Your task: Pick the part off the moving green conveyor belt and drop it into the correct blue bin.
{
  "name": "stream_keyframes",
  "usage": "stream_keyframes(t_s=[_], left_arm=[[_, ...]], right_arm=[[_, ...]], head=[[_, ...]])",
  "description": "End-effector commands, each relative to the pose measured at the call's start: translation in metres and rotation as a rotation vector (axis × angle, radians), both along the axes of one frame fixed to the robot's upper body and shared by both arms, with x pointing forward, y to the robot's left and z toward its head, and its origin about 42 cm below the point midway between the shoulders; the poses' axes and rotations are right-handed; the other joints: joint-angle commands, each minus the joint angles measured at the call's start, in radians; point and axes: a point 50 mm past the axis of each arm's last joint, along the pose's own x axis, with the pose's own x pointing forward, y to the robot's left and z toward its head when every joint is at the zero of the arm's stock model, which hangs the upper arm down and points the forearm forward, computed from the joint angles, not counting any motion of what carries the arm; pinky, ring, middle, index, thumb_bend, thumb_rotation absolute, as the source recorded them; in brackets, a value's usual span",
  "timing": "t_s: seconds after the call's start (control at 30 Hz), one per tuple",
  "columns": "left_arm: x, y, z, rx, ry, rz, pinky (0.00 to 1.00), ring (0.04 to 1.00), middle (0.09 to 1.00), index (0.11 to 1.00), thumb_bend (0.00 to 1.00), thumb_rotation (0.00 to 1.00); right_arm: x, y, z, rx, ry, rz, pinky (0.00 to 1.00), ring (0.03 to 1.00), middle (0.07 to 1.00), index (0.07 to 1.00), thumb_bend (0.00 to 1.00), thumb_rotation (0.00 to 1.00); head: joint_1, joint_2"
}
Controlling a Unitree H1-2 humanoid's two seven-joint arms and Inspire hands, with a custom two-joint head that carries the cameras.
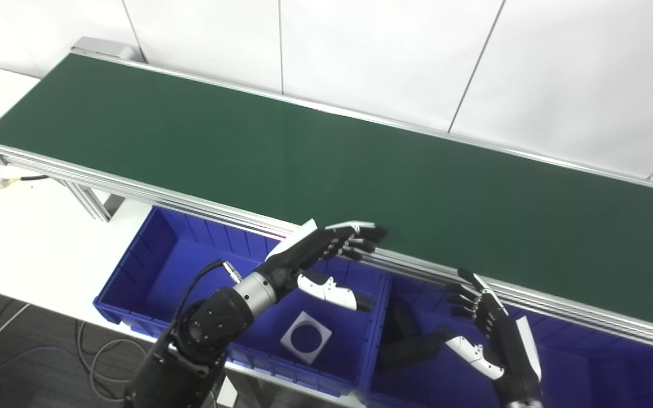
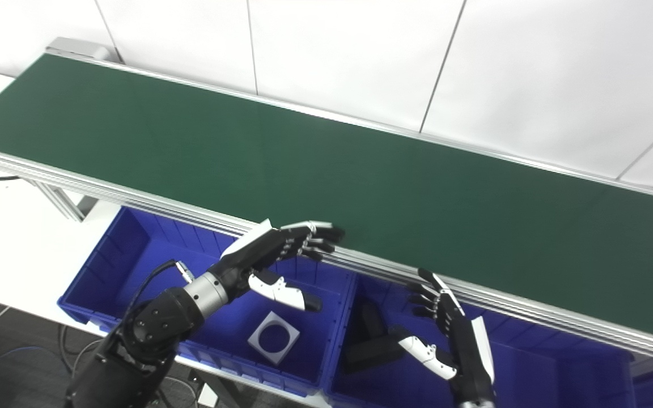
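**Both hands empty above the bins**

Now the green conveyor belt (image 1: 326,164) runs slantwise across the view, its surface bare, with an aluminium frame along its near edge. Below that edge stand two blue bins on a white table (image 1: 26,238). The left bin (image 1: 162,272) holds a grey square part (image 1: 306,336) with a round hole through it, lying flat on the bin floor. The right bin (image 1: 587,368) holds dark blocks (image 1: 408,340) near its left wall.

The left hand (image 1: 326,249) hovers over the left bin, just above the grey part, its fingers (image 1: 360,235) stretched out and apart toward the belt's frame, thumb lowered, holding nothing. The right hand (image 1: 488,323) hangs over the right bin, palm turned inward, fingers spread and pointing up toward the belt's frame, also holding nothing. A cable (image 1: 3,182) lies on the table at far left.
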Motion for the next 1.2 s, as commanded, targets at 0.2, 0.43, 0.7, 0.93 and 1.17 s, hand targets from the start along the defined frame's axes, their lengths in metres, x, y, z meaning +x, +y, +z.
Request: stream_keyframes(t_s=[0.2, 0.43, 0.7, 0.93, 1.17], left_arm=[[-0.009, 0.002, -0.025, -0.187, -0.04, 0.116, 0.78, 0.849, 0.881, 0.889, 1.0, 0.43], [-0.013, 0.016, -0.059, -0.207, 0.01, 0.17, 0.78, 0.837, 0.857, 0.858, 1.0, 0.45], [0.016, 0.03, -0.115, -0.236, 0.094, 0.204, 0.66, 0.729, 0.755, 0.754, 1.0, 0.46], [0.006, 0.039, -0.107, -0.244, 0.07, 0.207, 0.68, 0.713, 0.731, 0.727, 1.0, 0.48], [0.003, 0.045, -0.097, -0.26, 0.068, 0.182, 0.77, 0.785, 0.795, 0.769, 1.0, 0.41]], right_arm=[[-0.004, 0.011, 0.003, 0.035, -0.078, -0.002, 0.68, 0.747, 0.78, 0.874, 0.74, 0.53], [-0.013, 0.022, -0.003, 0.038, -0.071, -0.009, 0.68, 0.749, 0.787, 0.874, 0.73, 0.53], [-0.018, 0.038, -0.009, 0.031, -0.058, -0.013, 0.69, 0.752, 0.786, 0.868, 0.73, 0.53], [-0.019, 0.048, -0.012, 0.043, -0.048, -0.017, 0.71, 0.766, 0.801, 0.877, 0.76, 0.54], [-0.015, 0.06, -0.017, 0.037, -0.043, -0.019, 0.71, 0.767, 0.793, 0.874, 0.77, 0.56]], head=[[-0.075, -0.05], [-0.191, -0.086], [-0.336, -0.103], [-0.371, -0.094], [-0.524, -0.112]])
